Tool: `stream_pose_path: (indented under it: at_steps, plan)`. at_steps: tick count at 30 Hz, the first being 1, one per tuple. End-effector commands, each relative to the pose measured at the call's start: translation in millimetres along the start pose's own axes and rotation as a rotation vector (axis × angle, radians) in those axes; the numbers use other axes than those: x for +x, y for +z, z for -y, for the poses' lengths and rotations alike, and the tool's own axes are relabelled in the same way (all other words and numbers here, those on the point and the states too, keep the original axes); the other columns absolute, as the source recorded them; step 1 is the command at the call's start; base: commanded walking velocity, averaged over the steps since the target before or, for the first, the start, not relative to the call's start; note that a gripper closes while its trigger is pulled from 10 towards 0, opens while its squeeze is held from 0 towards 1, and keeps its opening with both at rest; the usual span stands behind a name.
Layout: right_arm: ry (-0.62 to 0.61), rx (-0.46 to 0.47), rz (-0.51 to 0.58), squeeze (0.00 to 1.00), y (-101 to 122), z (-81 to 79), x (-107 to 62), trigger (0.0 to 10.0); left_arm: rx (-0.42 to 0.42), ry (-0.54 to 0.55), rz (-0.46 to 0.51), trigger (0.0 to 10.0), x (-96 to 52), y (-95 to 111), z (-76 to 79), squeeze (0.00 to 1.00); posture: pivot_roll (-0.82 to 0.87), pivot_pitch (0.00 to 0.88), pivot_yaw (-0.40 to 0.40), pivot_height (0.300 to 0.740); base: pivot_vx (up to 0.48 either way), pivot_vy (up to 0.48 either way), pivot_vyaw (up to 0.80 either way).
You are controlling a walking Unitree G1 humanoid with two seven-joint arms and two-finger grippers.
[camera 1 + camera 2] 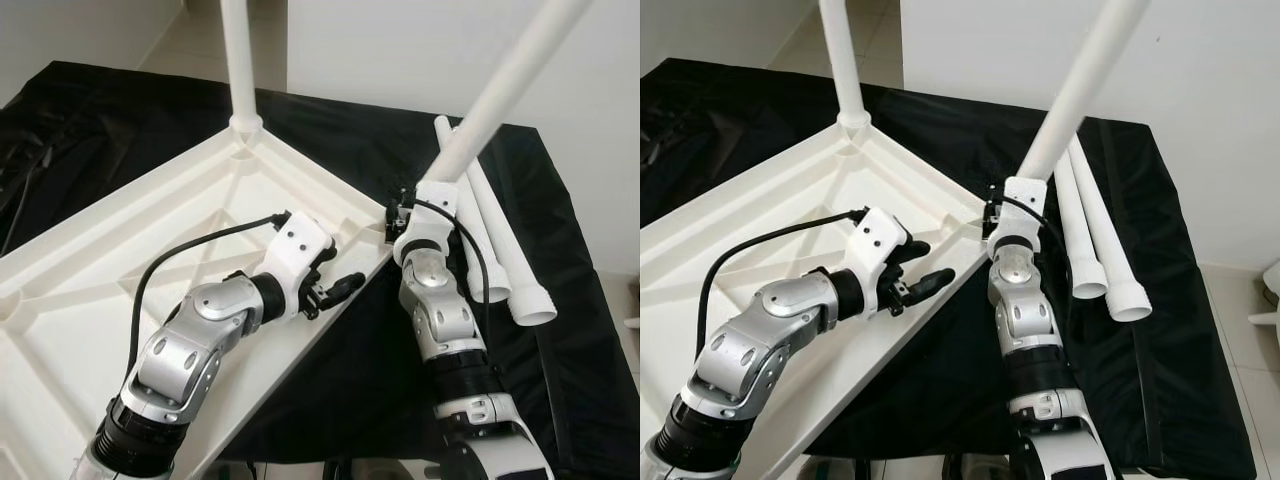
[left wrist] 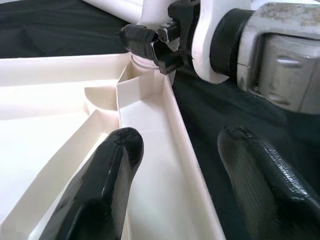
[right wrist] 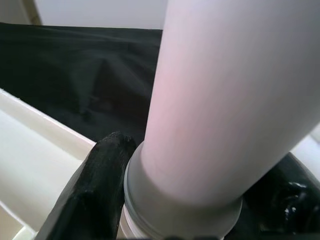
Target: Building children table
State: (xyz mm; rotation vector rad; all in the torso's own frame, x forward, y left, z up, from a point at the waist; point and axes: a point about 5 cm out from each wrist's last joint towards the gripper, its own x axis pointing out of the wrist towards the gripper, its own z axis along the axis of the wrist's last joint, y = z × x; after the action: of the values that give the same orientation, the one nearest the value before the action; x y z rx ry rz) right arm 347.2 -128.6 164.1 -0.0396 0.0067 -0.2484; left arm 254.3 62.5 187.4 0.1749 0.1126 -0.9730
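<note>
The white table top (image 1: 120, 260) lies upside down on a black cloth. One white leg (image 1: 238, 60) stands upright in its far corner socket. A second leg (image 1: 500, 90) leans tilted, its lower end at the table top's right corner (image 2: 142, 62). My right gripper (image 3: 190, 200) is shut on this leg just above that end, with a black finger (image 3: 95, 185) on each side. My left gripper (image 2: 182, 142) is open and straddles the table top's rim (image 2: 175, 120) close to the same corner. One finger is over the inside, the other over the cloth.
Two loose white legs (image 1: 500, 250) lie side by side on the black cloth (image 1: 560, 330) to the right of my right arm. A white wall stands behind, and pale floor tiles show at the far right.
</note>
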Motion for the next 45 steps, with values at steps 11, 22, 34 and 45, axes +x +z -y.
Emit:
stream_pose_path:
  at_steps: [11, 22, 34, 45]
  plan:
    - [-0.125, 0.004, -0.055, 0.00, -8, 8.0, 4.6, 10.0, 0.007, -0.002, 0.008, 10.0, -0.4, 2, 5.9, 0.00, 0.08, 0.075, -0.069, 0.740, 0.000, 0.000, 0.00]
    - [-0.082, 0.023, -0.001, 1.00, -4, 11.2, 5.9, 10.0, 0.003, -0.004, 0.009, 10.0, -0.5, 1, 6.9, 0.00, 0.07, 0.075, -0.069, 0.740, 0.000, 0.000, 0.00]
    - [0.043, 0.061, 0.095, 1.00, 6, 18.7, 10.0, 10.0, 0.000, -0.013, 0.009, 10.0, 0.8, 2, 8.7, 0.00, 0.07, 0.074, -0.068, 0.740, 0.000, 0.000, 0.00]
    - [0.167, 0.046, 0.122, 0.43, 7, 33.0, 15.4, 0.0, -0.002, -0.019, 0.006, 10.0, 1.4, 2, 9.9, 0.00, 0.06, 0.090, -0.063, 0.740, 0.000, 0.000, 0.00]
